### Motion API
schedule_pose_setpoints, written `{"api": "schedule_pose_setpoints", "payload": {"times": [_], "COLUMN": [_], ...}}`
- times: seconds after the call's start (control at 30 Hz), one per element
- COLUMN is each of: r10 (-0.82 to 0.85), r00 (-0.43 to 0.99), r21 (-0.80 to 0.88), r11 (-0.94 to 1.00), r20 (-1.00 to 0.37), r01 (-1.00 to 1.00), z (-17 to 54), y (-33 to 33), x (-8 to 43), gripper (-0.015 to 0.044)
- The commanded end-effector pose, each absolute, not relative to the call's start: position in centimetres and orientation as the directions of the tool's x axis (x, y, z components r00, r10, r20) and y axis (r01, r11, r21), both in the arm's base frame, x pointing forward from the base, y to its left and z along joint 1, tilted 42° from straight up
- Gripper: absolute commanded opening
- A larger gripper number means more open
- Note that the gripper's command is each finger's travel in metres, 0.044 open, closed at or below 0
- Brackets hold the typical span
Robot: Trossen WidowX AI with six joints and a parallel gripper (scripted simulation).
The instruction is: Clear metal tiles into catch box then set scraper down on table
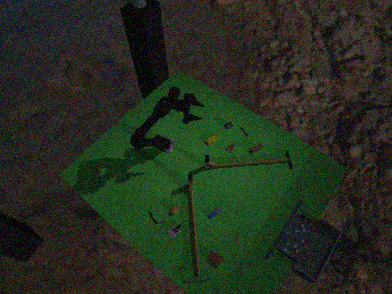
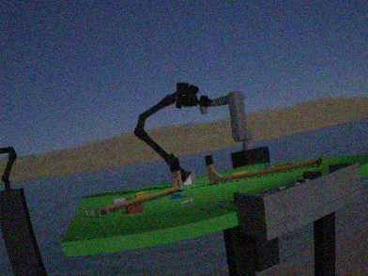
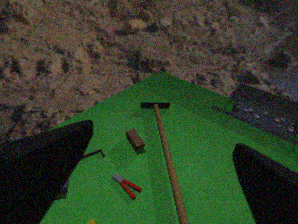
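Observation:
My gripper [image 1: 201,112] [image 2: 205,101] [image 3: 162,138] is open and empty, raised high above the green table. The long scraper [image 1: 250,163] [image 2: 253,175] [image 3: 167,156] lies on the table, its wooden handle toward the arm and its flat black blade at the far end; in the wrist view it runs between and beyond the fingers. The dark steel plate [image 1: 321,244] is at the table's edge, joined with the catch box; the line between them is too dark to make out. Several small pale metal tiles [image 1: 301,239] show on the dark surface.
A second wooden-handled tool, a rake [image 1: 194,225] [image 2: 141,198], lies on the table. Red pliers [image 1: 230,148] [image 3: 131,188], a brown block [image 1: 255,148] [image 3: 135,140], a yellow block [image 1: 211,139], a blue piece [image 1: 215,213] and a red block [image 1: 215,258] [image 2: 134,207] lie around the tools.

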State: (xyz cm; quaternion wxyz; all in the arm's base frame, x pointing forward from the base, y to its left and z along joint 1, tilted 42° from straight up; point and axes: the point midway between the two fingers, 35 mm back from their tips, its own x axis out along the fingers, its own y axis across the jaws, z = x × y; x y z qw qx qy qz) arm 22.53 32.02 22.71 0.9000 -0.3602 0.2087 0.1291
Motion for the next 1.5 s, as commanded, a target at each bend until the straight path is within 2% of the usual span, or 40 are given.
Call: {"api": "schedule_pose_setpoints", "payload": {"times": [0.0,0.33,0.7,1.47], "r10": [0.078,0.086,0.202,0.423], "r00": [0.88,0.88,0.881,0.873], "r21": [-0.595,-0.597,-0.634,-0.777], "r11": [0.708,0.704,0.628,0.455], "r20": [-0.468,-0.466,-0.427,-0.241], "r01": [-0.379,-0.385,-0.451,-0.435], "z": [22.7,22.9,27.4,38.6], "y": [32.0,32.1,33.6,34.7], "x": [22.5,22.6,22.9,22.9], "gripper": [0.044,0.044,0.044,0.044]}}
